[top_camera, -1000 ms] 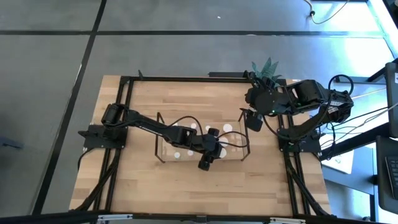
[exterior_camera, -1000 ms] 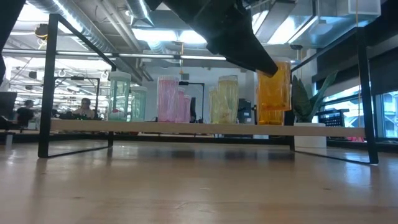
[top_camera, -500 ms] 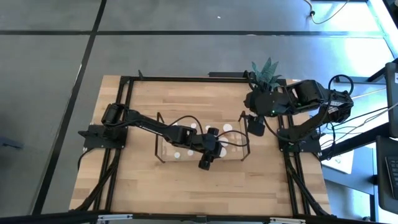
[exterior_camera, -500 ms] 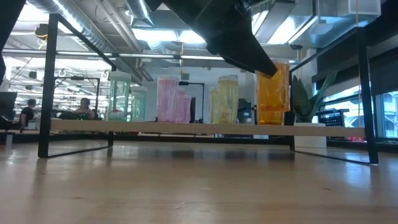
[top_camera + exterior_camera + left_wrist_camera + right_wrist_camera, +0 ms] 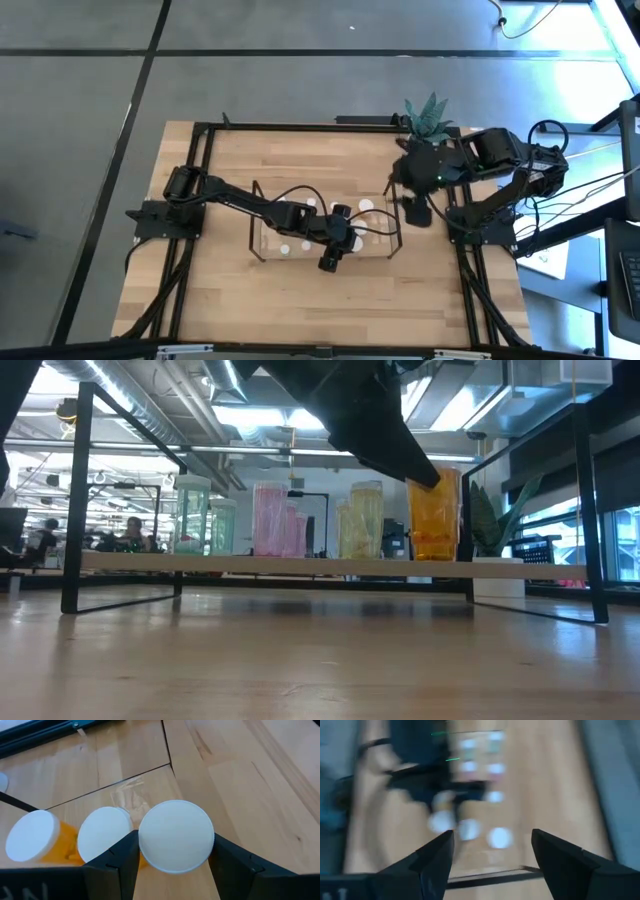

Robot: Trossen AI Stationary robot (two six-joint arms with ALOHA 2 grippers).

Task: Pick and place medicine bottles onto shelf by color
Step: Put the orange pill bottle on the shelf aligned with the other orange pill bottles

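Observation:
The wooden shelf with black frame ends stands mid-table. On it stand greenish, pink and yellowish medicine bottles. At its right end is an orange bottle with a white cap, and my left gripper is shut on it. Two more white-capped orange bottles stand beside it. My right gripper hangs open high over the table's right side, with nothing between its fingers. My left gripper pinches the orange bottle at its top, one finger on each side of the white cap. The fingers slant down onto it from the table's left. The bottle stands upright, its base level with the shelf's board; whether it rests there, I cannot tell.
A potted plant in a white pot stands at the far right corner behind the shelf. Black frame rails run along the table's sides. Bare wood lies between the shelf and the near edge.
My right gripper has turned at the wrist, and its fingers have swung toward the near edge; it stays open. The orange bottle in my left gripper has shifted a little toward the table's left.

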